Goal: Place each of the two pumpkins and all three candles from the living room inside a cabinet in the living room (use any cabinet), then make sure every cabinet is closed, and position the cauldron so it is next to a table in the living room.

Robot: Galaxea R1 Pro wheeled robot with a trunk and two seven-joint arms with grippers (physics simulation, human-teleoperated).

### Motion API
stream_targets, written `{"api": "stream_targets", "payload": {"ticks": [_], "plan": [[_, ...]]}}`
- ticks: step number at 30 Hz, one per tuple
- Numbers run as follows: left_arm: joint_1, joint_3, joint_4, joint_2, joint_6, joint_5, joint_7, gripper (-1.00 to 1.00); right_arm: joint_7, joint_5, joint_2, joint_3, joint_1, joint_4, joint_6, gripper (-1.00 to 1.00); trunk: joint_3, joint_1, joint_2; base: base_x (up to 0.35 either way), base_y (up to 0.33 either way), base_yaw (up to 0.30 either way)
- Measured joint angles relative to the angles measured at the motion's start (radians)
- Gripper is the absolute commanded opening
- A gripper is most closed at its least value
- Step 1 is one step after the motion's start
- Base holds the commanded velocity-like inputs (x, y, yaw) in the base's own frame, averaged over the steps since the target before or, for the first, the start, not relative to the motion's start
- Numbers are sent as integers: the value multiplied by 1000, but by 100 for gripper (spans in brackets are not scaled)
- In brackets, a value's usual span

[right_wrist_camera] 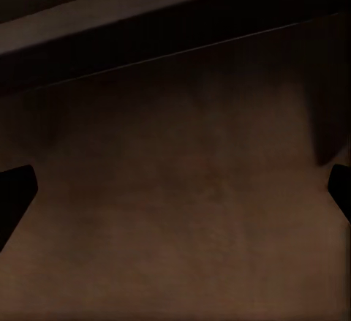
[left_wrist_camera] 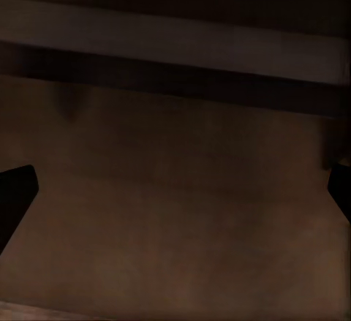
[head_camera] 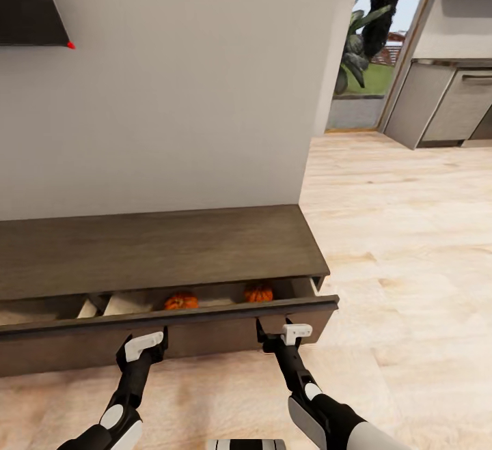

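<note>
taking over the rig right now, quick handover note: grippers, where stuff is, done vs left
Left gripper and right gripper: both open, empty, at the cabinet drawer front.
Drawer is pulled open; two pumpkins lie inside, one mid-drawer, one toward its right end.
Done: both pumpkins in.
Left: push the drawer shut; candles and cauldron aren't in sight here, so check them.

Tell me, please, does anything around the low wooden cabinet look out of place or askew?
The cabinet's drawer stands pulled out, with both pumpkins inside. Its front panel sits straight, parallel to the cabinet's front edge. Nothing looks spilled or damaged.
</note>
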Motion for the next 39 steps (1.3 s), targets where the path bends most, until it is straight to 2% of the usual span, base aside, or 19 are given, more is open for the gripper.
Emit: {"api": "stream_targets", "payload": {"ticks": [7,25,39], "plan": [[0,-1,0,0,1,-4,-1,100,0,0,0,0,0,0,1,100,0,0,0,255,0,0],[0,-1,0,1,1,-5,-2,100,0,0,0,0,0,0,2,100,0,1,0,76,0,0],[0,-1,0,2,1,-4,-4,100,0,0,0,0,0,0,1,100,0,1,0,-257,0,0]]}}
